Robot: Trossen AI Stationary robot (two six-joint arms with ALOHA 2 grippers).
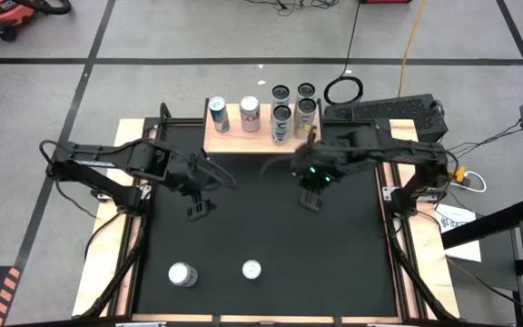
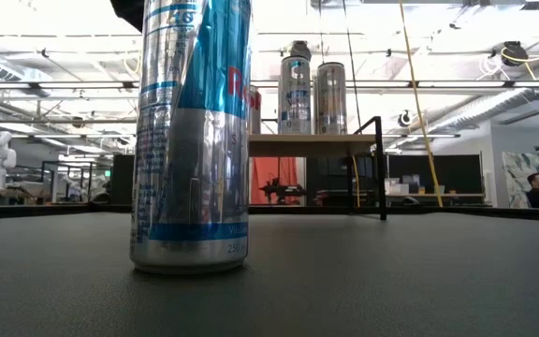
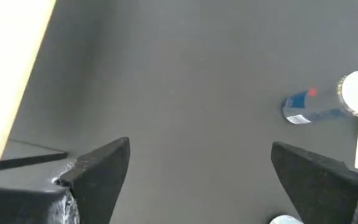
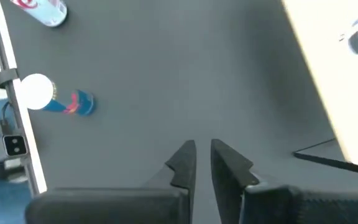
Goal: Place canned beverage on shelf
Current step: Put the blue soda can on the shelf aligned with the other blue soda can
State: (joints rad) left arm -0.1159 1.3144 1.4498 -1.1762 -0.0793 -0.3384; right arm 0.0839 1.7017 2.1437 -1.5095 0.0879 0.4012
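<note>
Risk is a knocked can (image 1: 182,274) if the wide-open left gripper (image 1: 197,210) descends off-centre, while the right gripper (image 1: 310,200), nearly closed and empty, hangs near the shelf (image 1: 229,141).

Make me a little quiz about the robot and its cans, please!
1. True or false: the left hand holds a can.
2. How many cans stand on the black mat near its front edge?
3. The right hand is: A) open, B) shut and empty, C) shut on a can.

Key:
1. False; it is open and empty.
2. Two.
3. B. It hangs near the shelf.
</note>
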